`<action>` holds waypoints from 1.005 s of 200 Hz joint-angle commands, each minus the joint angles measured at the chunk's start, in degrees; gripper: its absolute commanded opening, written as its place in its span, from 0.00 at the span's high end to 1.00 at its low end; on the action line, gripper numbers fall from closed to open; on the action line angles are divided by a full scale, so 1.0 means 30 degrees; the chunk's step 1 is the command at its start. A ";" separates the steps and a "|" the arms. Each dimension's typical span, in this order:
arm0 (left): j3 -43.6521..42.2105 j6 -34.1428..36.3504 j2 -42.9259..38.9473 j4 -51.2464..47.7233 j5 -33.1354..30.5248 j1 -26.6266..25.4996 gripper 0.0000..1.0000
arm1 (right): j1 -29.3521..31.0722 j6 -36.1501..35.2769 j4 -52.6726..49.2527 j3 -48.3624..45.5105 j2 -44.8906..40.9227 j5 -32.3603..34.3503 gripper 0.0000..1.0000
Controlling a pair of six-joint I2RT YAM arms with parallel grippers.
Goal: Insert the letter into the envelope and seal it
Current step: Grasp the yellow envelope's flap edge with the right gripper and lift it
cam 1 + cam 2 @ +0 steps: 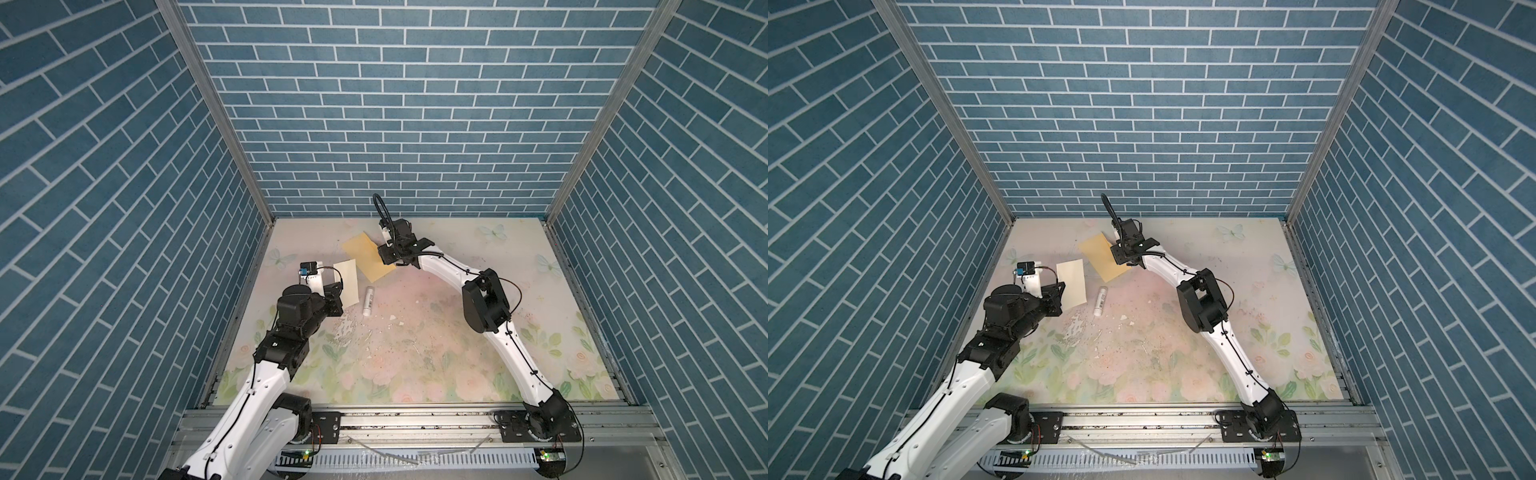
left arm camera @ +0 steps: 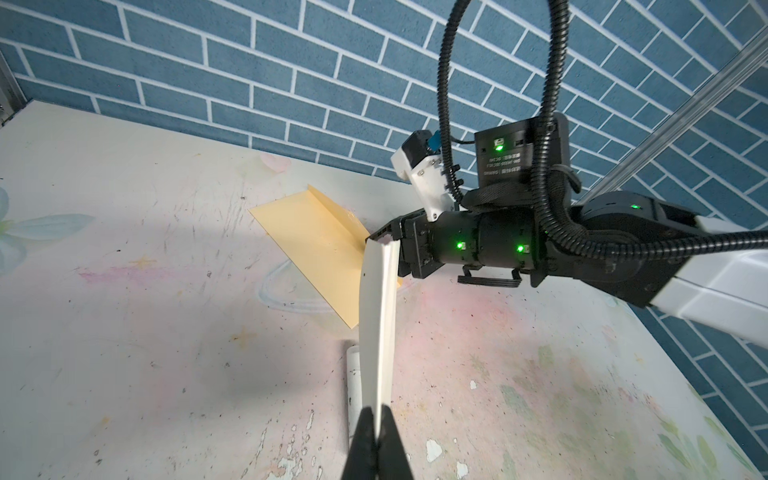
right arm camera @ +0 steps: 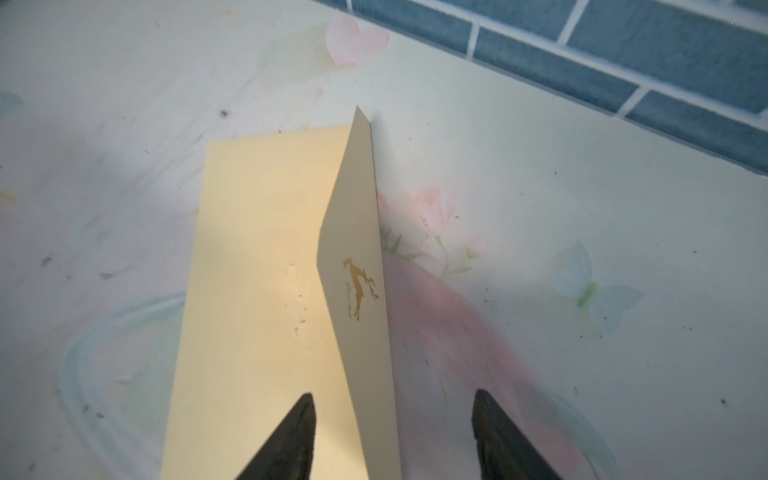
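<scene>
My left gripper [image 2: 377,411] is shut on the near edge of the letter [image 2: 376,324], a folded cream sheet held up off the table and seen edge-on in the left wrist view. In both top views the letter [image 1: 348,282] [image 1: 1071,282] stands left of the envelope [image 1: 368,257] [image 1: 1102,257]. The envelope [image 3: 257,270] lies flat, yellow, with its flap [image 3: 353,232] standing up and showing a gold deer mark [image 3: 359,289]. My right gripper [image 3: 392,392] is open astride the flap, one finger over the envelope's body and one over the table. Neither finger touches the flap.
A white glue stick [image 1: 368,301] [image 1: 1100,302] lies on the floral table [image 1: 436,332] just in front of the envelope and right of the letter. Blue brick walls [image 1: 374,124] close in the back and sides. Chipped paint flecks dot the middle.
</scene>
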 commanded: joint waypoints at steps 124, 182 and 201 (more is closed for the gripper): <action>-0.0318 -0.0488 0.0324 0.1087 0.0739 0.0160 1.00 | 0.0107 -0.0717 -0.2396 0.2151 0.0451 0.2638 1.00; -0.0010 -0.0656 0.0208 0.1022 0.1045 0.0157 1.00 | -0.0529 -0.0315 -0.0538 -0.2469 -0.3698 0.2915 1.00; 0.0006 -0.0779 0.0211 0.1097 0.1177 0.0163 1.00 | -0.0778 -0.0118 0.0621 -0.4901 -0.5532 0.2817 1.00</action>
